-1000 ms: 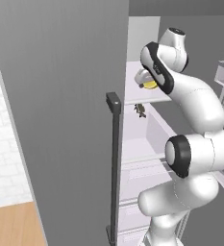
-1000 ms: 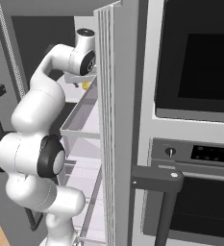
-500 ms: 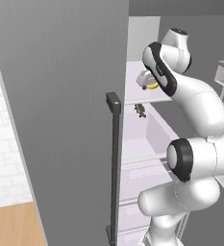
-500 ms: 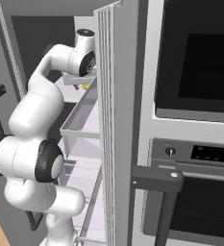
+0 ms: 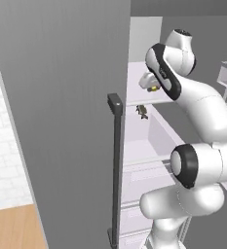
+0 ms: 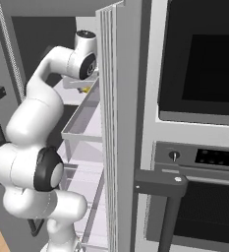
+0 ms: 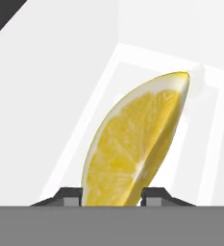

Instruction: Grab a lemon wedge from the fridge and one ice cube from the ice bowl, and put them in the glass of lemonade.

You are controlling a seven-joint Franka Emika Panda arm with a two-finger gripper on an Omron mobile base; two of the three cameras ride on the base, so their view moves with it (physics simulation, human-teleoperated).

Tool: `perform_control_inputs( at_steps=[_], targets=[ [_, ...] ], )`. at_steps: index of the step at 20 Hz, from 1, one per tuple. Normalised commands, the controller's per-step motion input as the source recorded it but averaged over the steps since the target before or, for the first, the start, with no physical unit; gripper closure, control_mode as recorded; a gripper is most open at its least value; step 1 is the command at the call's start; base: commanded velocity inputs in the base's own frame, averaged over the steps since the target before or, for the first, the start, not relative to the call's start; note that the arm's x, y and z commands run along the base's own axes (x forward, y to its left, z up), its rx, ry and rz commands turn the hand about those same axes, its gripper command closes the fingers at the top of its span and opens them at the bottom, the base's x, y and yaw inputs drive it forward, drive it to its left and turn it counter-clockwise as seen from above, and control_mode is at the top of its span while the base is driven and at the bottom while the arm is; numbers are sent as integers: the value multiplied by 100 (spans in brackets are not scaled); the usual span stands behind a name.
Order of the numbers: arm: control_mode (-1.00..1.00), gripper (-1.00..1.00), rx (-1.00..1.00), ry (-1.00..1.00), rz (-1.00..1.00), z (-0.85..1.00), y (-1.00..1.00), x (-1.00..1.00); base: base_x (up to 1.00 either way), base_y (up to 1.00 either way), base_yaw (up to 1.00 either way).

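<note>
Standing open, the fridge [image 5: 61, 121] had its black handle [image 5: 116, 165] at the door's edge; beside it a small dark lump [image 5: 142, 111] lay on the white shelf [image 5: 139, 95]; above, the gripper [image 7: 111, 194] pinched the lemon wedge [image 7: 135, 144] between both fingertips.
</note>
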Motion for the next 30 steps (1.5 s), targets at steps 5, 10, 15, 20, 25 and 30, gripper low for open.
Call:
perform_control_inputs(
  at_steps=[5,10,15,20,25,30],
  targets=[
    [-100,100,-2,-10,1,26,0,-93,0,0,0],
    [-100,100,-6,-10,4,31,0,-100,0,0,0],
    [-100,100,-6,-6,3,5,0,-100,0,0,0],
    [-100,100,-7,1,2,-29,0,-100,0,0,0],
    [-100,100,-8,19,0,-73,0,-90,0,0,0],
    [-100,100,-3,23,0,-46,0,-47,0,0,0]
  ],
)
